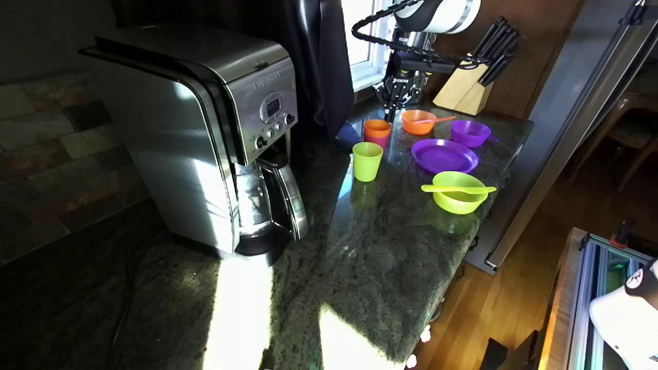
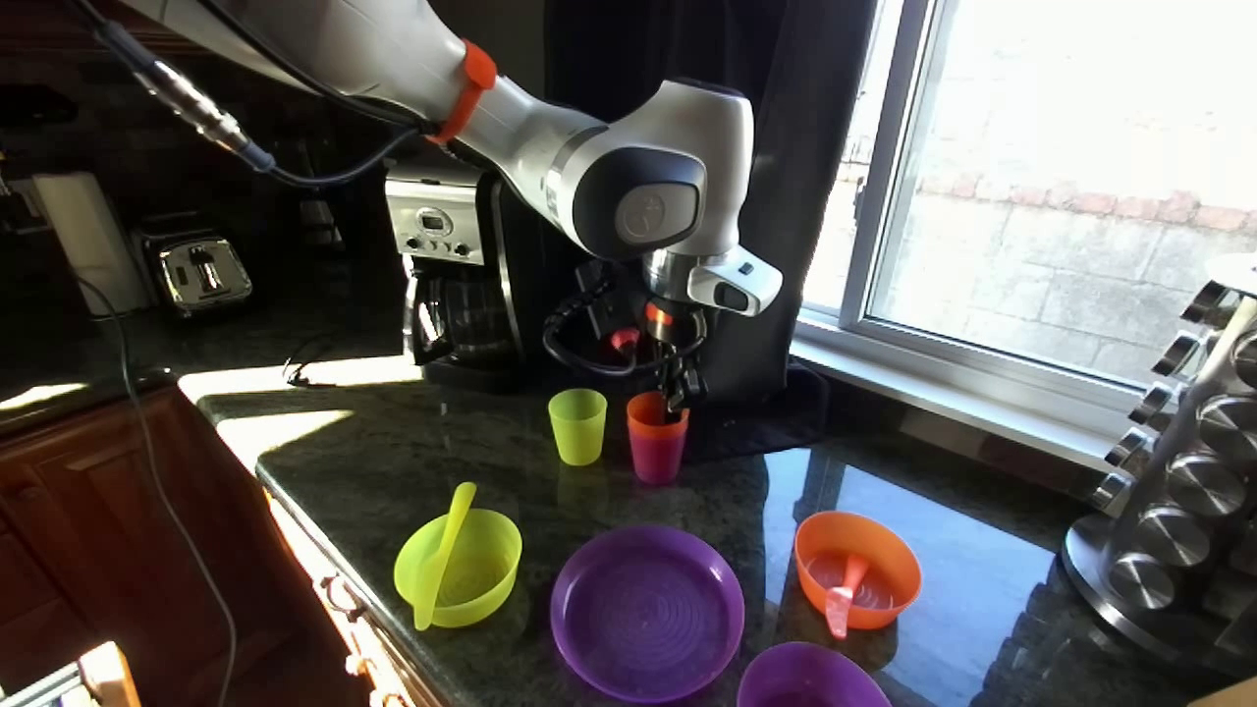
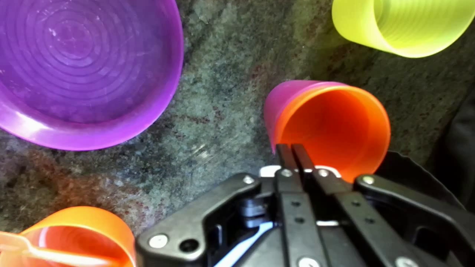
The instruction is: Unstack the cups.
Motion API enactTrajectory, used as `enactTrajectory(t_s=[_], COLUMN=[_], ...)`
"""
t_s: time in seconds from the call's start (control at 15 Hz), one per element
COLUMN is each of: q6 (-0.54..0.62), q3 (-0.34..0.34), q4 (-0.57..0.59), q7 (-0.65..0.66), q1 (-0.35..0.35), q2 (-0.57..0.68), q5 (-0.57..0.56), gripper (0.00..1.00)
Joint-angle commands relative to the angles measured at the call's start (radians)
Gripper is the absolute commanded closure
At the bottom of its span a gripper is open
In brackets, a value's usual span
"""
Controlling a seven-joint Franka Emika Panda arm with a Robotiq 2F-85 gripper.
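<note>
On coffee maker (image 1: 177, 149) | lettering (image 1: 267, 80) "Cuisinart" | hand (image 3: 290, 146) at orange-in-pink cups (image 3: 330, 118)

The white Panda arm (image 2: 363, 49) slopes down from the upper left in an exterior view, an orange band (image 2: 472, 90) clasped around it, and bends at the wrist (image 2: 702, 147). Below, the black hand (image 3: 291, 147) points downward. The wrist view shows its fingers (image 3: 302, 155) brought together side by side, a thin slit between; the jointed outer links (image 3: 196, 217) splay to either side. Another white arm section (image 1: 624, 313) shows at the right edge in an exterior view.
</note>
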Motion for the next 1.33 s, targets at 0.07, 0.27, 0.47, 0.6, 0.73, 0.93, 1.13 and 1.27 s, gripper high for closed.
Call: enactTrajectory(t_s=[0.07, 0.27, 0.47, 0.6, 0.73, 0.93, 1.13, 1.27], q6=[0.027, 0.028, 0.026, 0.025, 0.026, 0.026, 0.025, 0.022], q3=[-0.002, -0.003, -0.005, -0.007, -0.006, -0.004, -0.003, -0.003], q4=[-0.023, -0.022, -0.024, -0.024, -0.021, -0.018, -0.015, -0.014], q7=[0.003, 0.009, 0.007, 0.008, 0.008, 0.007, 0.006, 0.006], q1=[0.003, 0.004, 0.007, 0.008, 0.008, 0.007, 0.008, 0.009], q2=[-0.024, -0.025, -0.025, -0.021, -0.015, -0.003, 0.007, 0.013], q5=[-0.003, -0.008, -0.027, -0.043, -0.05, -0.052, -0.052, -0.054], gripper=[0.99, 0.74, 0.56, 0.41, 0.25, 0.01, 0.18, 0.33])
